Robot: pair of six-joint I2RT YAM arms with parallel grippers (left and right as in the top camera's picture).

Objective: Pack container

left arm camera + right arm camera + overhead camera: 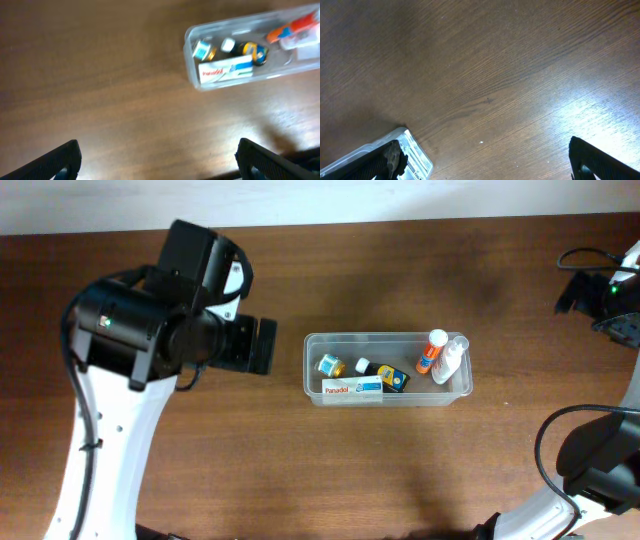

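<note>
The container [385,336] is a clear rectangular tub in the middle of the table. It holds a Panadol box [352,387], a small gold-lidded jar [330,365], a small white-capped bottle [362,366] with a blue and yellow label [393,377], an orange bottle [432,352] and a white bottle [450,360]. My left gripper [262,345] is just left of the tub, open and empty [157,145]. The tub shows at the upper right of the left wrist view [188,50]. My right gripper [577,292] is at the far right, open and empty [484,145], far from the tub.
The table [300,460] is brown wood. In the right wrist view a clear plastic corner [415,155] pokes out behind my left finger; it looks like the tub's end. A black cable [545,445] loops by the right arm's base.
</note>
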